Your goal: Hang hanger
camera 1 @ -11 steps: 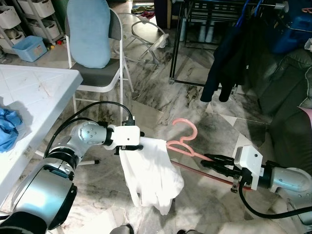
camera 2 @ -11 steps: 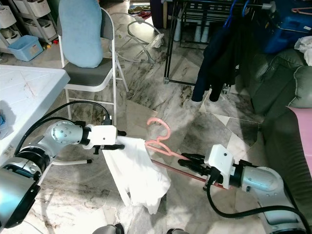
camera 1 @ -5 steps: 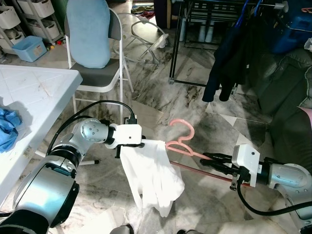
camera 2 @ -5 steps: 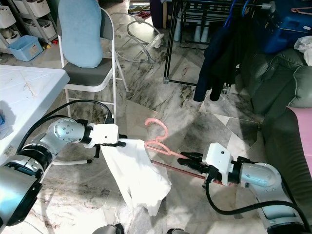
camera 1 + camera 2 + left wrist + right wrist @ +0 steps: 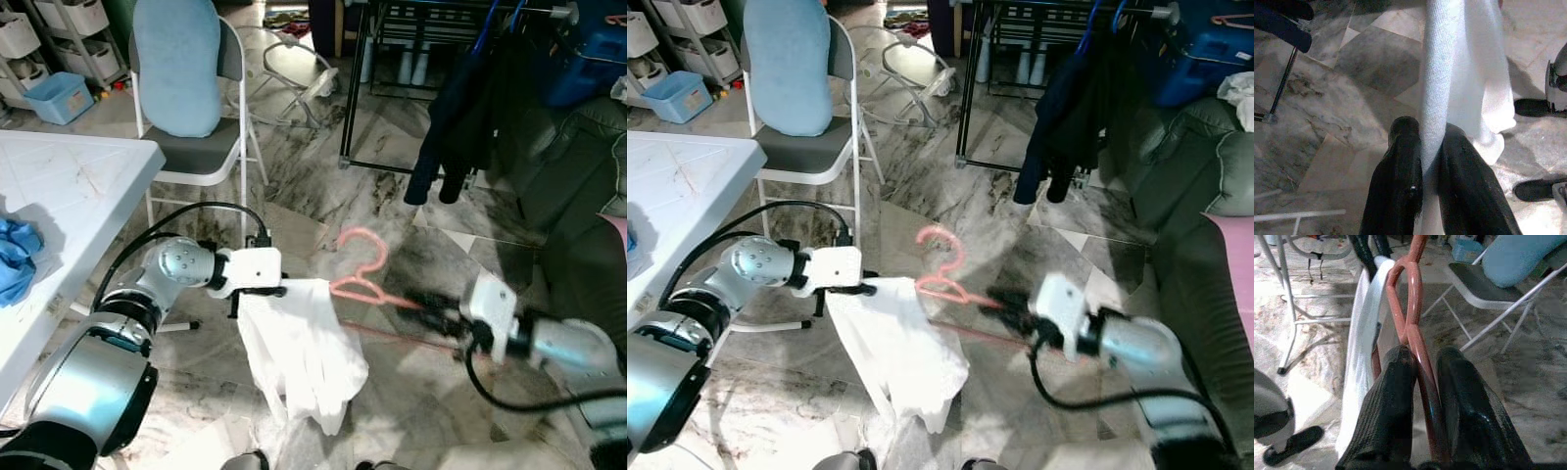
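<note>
Pink plastic hanger (image 5: 361,274), thin and looped, pinched between the black ribbed fingers (image 5: 1386,406) of the right gripper (image 5: 428,300); hook standing up beyond the fingertips. White knit garment (image 5: 299,352), soft and limp, clamped in the left gripper (image 5: 1422,161), drooping below its fingers toward the marble floor (image 5: 323,186). Best kept level, both grips firm, hook turned toward the black clothes rack (image 5: 421,39) well beyond.
</note>
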Controlling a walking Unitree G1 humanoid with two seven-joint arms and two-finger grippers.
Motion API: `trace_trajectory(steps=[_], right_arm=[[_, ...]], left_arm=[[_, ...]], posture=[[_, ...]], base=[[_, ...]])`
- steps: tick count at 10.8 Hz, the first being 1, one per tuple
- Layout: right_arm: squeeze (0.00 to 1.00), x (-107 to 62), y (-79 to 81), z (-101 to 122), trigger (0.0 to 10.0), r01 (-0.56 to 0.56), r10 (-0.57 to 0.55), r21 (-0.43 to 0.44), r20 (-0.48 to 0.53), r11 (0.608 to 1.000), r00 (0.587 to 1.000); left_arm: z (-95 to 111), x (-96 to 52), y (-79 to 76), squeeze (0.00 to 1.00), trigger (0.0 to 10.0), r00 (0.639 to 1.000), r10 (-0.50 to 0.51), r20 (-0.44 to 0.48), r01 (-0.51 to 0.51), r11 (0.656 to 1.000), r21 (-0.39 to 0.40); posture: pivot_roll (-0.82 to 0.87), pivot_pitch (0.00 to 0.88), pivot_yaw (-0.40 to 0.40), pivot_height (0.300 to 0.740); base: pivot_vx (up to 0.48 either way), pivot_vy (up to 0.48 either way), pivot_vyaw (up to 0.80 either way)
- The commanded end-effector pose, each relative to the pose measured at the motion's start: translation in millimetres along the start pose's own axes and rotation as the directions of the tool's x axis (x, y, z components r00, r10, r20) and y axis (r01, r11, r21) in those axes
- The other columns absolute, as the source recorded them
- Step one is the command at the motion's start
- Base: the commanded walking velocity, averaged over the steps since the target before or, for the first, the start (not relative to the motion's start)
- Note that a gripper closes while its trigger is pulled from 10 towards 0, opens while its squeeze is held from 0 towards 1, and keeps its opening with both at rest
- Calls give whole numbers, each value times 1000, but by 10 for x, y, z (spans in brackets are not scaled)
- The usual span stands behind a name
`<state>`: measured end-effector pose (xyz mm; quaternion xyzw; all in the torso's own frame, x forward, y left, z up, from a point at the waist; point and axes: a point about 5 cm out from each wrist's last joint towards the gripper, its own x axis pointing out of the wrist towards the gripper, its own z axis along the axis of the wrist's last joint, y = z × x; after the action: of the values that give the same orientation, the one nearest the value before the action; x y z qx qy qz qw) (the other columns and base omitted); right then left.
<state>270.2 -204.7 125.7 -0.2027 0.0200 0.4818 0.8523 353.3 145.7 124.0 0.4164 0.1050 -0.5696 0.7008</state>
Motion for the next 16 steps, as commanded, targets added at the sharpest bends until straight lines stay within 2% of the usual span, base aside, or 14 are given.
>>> trace_trajectory(steps=[1, 3, 5, 7, 8, 9, 10, 11, 12, 13, 14, 15, 16], right_arm=[[1000, -8, 10, -39, 10000, 7, -7, 17, -5, 1000, 1000], [1000, -50, -23, -68, 10000, 17, -17, 9, -36, 1000, 999], [1000, -153, -170, -34, 10000, 50, -52, -24, -65, 998, 997], [1000, -293, -423, 18, 10000, 190, -195, -67, -77, 980, 978], [1000, -332, -496, 18, 10000, 255, -260, -72, -77, 964, 963], [1000, -315, -501, -21, 10000, 310, -318, -93, -85, 946, 944], [1000, -324, -536, -74, 10000, 432, -443, -119, -86, 894, 893], [1000, -373, -575, -118, 10000, 537, -545, -107, -77, 837, 835], [1000, -399, -605, -95, 10000, 640, -644, -77, -33, 764, 764], [1000, -382, -590, -27, 10000, 706, -706, -52, 30, 706, 708], [1000, -409, -558, 6, 10000, 786, -782, 1, 90, 619, 616], [1000, -433, -515, 11, 10000, 819, -816, 33, 110, 573, 567], [1000, -460, -407, -66, 10000, 854, -859, 92, 82, 511, 505]], left_arm=[[-42, -38, -2, 0, 0, 999, 30, 13, -29, 999, -41], [-146, -92, -32, 0, 0, 998, 63, -18, -64, 995, -81], [-264, -177, -59, 0, 0, 993, 96, -64, -102, 989, -103], [-387, -243, -119, 0, 0, 985, 142, -95, -155, 977, -146], [-425, -247, -146, 0, 0, 979, 172, -106, -187, 970, -153], [-462, -254, -170, 0, 0, 969, 228, -95, -242, 949, -200], [-519, -233, -247, 0, 0, 959, 265, -103, -282, 932, -229], [-542, -200, -291, 0, 0, 952, 281, -123, -302, 930, -212], [-596, -214, -283, 0, 0, 927, 328, -183, -363, 909, -207], [-634, -258, -240, 0, 0, 889, 403, -219, -447, 868, -218], [-629, -258, -190, 0, 0, 838, 499, -222, -545, 793, -273], [-615, -248, -159, 0, 0, 808, 546, -224, -590, 750, -299], [-547, -187, -111, 0, 0, 776, 597, -201, -627, 700, -342]], posture=[[-146, 121, 66, 740], [-148, 120, 65, 740], [-142, 120, 62, 740], [-127, 109, 53, 740], [-123, 105, 50, 740], [-132, 102, 49, 740], [-139, 90, 44, 740], [-136, 85, 42, 740], [-138, 82, 41, 740], [-153, 83, 47, 740], [-169, 87, 60, 740], [-180, 93, 68, 740], [-200, 106, 76, 740]], base=[[0, 0, 0], [0, 0, 0], [0, 0, 0], [0, 0, 0], [0, 0, 0], [0, 0, 0], [0, 0, 0], [0, 0, 0], [0, 0, 0], [0, 0, 0], [0, 0, 0], [0, 0, 0], [0, 0, 0]])
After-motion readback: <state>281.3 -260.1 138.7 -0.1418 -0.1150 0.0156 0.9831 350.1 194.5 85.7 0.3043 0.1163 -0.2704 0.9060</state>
